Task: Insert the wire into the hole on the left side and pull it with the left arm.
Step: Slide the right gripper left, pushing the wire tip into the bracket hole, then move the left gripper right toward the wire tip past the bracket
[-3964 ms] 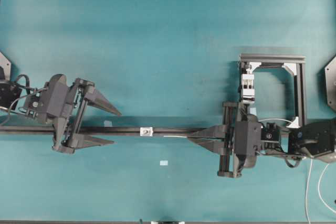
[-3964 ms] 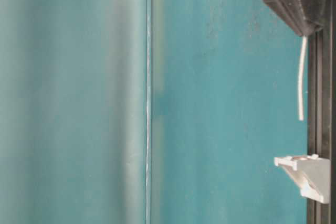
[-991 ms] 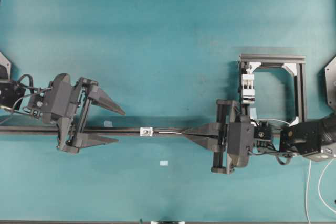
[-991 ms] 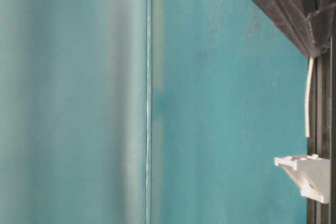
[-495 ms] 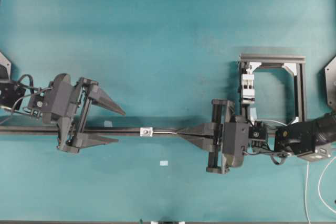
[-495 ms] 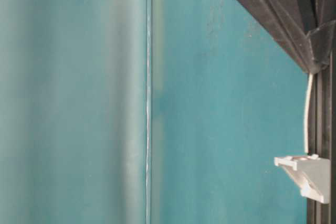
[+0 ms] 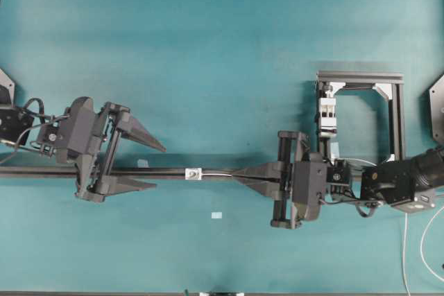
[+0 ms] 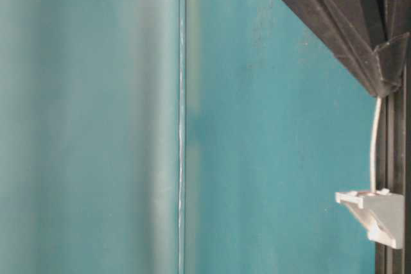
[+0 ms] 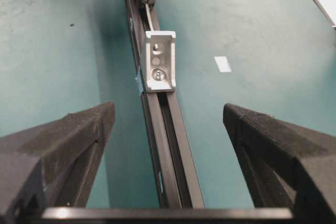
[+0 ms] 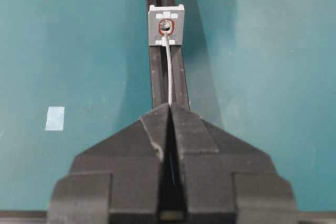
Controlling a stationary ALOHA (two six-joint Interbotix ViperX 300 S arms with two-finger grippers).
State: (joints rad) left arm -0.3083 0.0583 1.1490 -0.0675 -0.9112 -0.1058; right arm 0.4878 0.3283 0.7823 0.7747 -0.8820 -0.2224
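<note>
Now the wire tip sits at the mouth of the hole

Pinched in the closed right gripper (image 10: 169, 109), the wire (image 10: 169, 72) runs straight along the black rail (image 10: 160, 85) to the hole (image 10: 166, 25) in the white block (image 7: 193, 173), midway along the desk toward its near edge. Beyond it, the left gripper (image 7: 142, 166) straddles the rail with fingers spread, holding nothing. The thin free length could buckle or skid off the rim if pushed off-axis
</note>
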